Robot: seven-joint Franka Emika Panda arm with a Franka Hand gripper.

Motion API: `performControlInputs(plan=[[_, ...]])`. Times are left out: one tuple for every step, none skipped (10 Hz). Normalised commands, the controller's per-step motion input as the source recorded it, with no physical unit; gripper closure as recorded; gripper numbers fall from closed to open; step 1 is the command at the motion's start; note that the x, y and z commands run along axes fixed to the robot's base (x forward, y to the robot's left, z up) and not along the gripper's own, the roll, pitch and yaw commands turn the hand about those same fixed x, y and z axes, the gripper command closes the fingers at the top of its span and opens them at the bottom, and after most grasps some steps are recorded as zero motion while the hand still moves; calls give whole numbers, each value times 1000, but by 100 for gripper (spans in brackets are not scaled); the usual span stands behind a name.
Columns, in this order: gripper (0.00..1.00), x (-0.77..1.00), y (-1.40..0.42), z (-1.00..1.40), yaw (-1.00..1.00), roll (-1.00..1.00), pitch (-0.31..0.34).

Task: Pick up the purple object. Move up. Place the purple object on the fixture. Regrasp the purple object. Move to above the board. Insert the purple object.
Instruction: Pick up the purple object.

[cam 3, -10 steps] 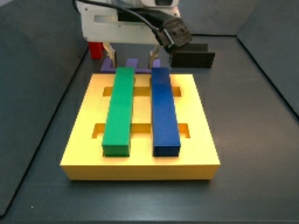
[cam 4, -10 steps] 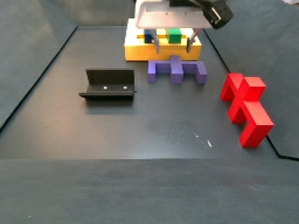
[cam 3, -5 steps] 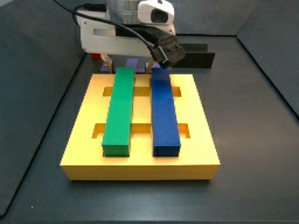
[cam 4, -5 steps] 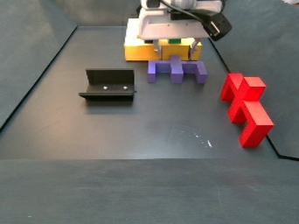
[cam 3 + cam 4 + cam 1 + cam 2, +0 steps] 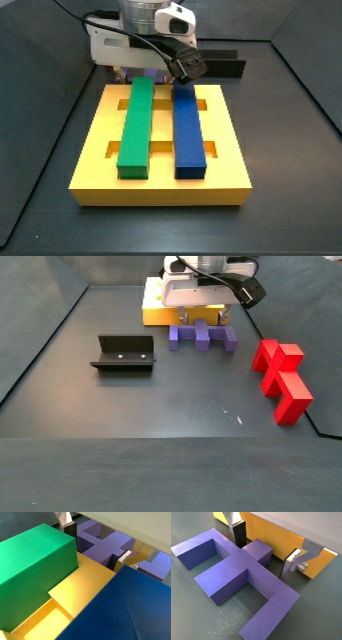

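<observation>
**Gripper down over the purple piece, fingers either side of its middle prong**

The gripper (image 5: 268,546) sits low at the far end of the dark worktop (image 5: 160,426), btwn the big flat yellow slotted board (image 5: 94,150) and the purple-violet comb-like block w/ three prongs (image 5: 202,337). Jaws are apart: in a wrist view one silver finger (image 5: 236,529) stands by one side of the middle prong, the other finger (image 5: 299,559) off its opposite side; can't tell if the pads touch. Block lies flat on the worktop, just beside the board's short edge.

Board carries a long green bar (image 5: 135,122) and a long blue bar (image 5: 189,125), side by side.

Small black box-like bracket w/ raised walls, the fixture (image 5: 123,354), stands toward the worktop's left edge, well apart from the block. Red stepped block (image 5: 282,378) lies near the right edge.
</observation>
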Motion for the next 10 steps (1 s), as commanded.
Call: performControlInputs(plan=[[0, 0, 0, 0, -209, 14, 26], [0, 0, 0, 0, -160, 0, 6], [0, 0, 0, 0, 0, 0, 0], [100, 0, 0, 0, 0, 0, 0], [100, 0, 0, 0, 0, 0, 0], [100, 0, 0, 0, 0, 0, 0], [100, 0, 0, 0, 0, 0, 0], [100, 0, 0, 0, 0, 0, 0], [100, 0, 0, 0, 0, 0, 0], [100, 0, 0, 0, 0, 0, 0]])
